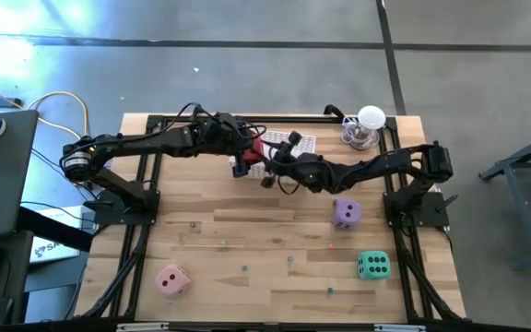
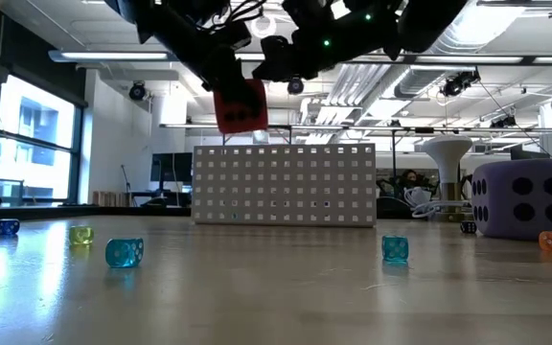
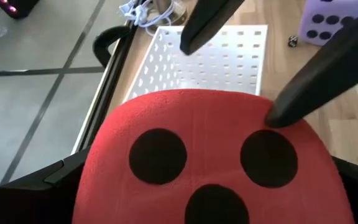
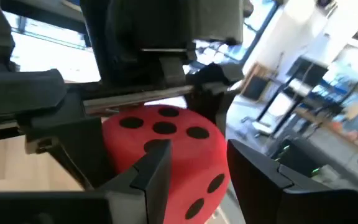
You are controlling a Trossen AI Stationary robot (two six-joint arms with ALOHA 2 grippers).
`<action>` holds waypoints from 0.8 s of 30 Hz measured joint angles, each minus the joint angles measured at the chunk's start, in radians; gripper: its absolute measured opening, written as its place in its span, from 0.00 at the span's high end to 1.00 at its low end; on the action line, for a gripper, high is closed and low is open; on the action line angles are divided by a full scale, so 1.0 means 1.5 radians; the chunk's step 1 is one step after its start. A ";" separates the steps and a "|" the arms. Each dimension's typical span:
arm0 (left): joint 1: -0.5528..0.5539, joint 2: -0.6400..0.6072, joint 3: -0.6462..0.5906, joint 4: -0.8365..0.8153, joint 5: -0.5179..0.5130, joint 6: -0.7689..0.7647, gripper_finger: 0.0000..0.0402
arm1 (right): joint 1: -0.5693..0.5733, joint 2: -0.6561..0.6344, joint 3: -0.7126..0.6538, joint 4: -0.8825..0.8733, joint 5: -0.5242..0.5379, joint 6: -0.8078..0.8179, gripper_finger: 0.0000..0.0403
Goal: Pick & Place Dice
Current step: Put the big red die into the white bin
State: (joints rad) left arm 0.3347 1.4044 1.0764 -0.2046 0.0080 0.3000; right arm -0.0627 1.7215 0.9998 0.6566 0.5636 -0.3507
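Above the white basket (image 1: 282, 148) at the table's (image 1: 247, 221) far edge, the left gripper (image 1: 243, 159) is holding the red die (image 2: 241, 105) in the air, jaws clamped on it. The right gripper (image 1: 273, 159) is sitting just beside it, fingers part open, apparently at one side of the die; contact is unclear. Purple die (image 1: 346, 213), green die (image 1: 372, 266) and pink die (image 1: 171, 279) are lying apart on the table.

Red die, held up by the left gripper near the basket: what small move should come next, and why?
Probably ease the left gripper a little farther over the white perforated basket, then lower it. The red die hangs clamped above the basket's rim near one end, and the right gripper crowds close beside it.
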 joint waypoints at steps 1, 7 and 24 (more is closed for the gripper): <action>0.000 0.000 -0.001 -0.001 -0.002 0.001 0.00 | -0.008 0.000 0.000 -0.017 -0.010 0.021 0.63; 0.001 0.001 -0.002 -0.002 -0.013 0.001 0.00 | -0.033 -0.002 0.001 -0.080 -0.017 0.108 0.63; 0.000 0.039 -0.002 0.002 -0.022 -0.001 0.00 | -0.032 0.000 -0.001 -0.150 0.000 0.136 0.63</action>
State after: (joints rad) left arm 0.3351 1.4636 1.0740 -0.2018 -0.0248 0.2988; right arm -0.1112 1.7222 0.9981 0.4315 0.5643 -0.1466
